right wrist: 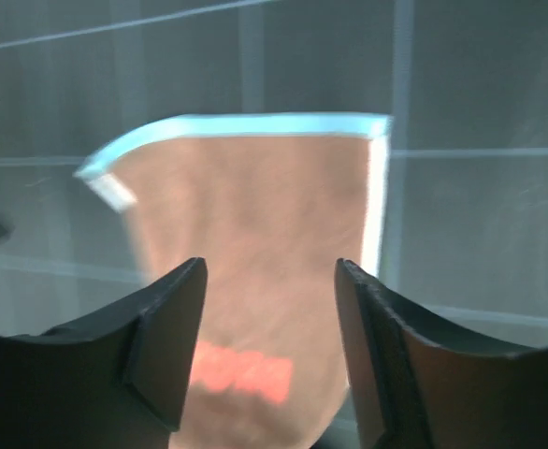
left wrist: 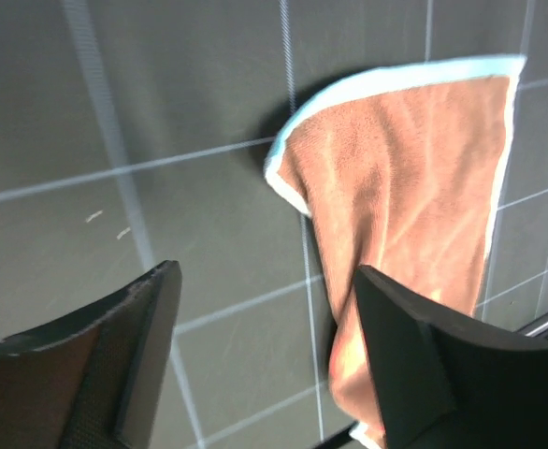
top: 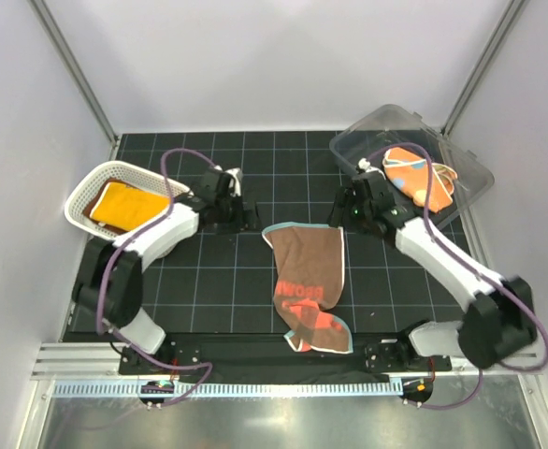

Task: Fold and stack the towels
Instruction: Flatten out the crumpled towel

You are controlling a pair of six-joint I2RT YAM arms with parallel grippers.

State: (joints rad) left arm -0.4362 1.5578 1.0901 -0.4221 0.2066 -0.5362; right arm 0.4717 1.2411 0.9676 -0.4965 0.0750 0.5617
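A brown towel (top: 307, 267) with a light-blue edge and red-orange lettering lies spread on the black grid mat, its near end rumpled and red-orange. It also shows in the left wrist view (left wrist: 414, 178) and the right wrist view (right wrist: 265, 215). My left gripper (top: 244, 217) is open and empty, just left of the towel's far left corner; in its wrist view (left wrist: 266, 346) the left jaw stands over bare mat, the right one over the towel. My right gripper (top: 345, 211) is open and empty at the towel's far right corner; in its wrist view (right wrist: 269, 327) the jaws stand wide above the cloth.
A white mesh basket (top: 85, 192) at the left holds a folded orange-yellow towel (top: 127, 206). A clear plastic bin (top: 367, 131) at the back right holds an orange and blue spotted towel (top: 419, 178). Metal frame posts stand at the back corners.
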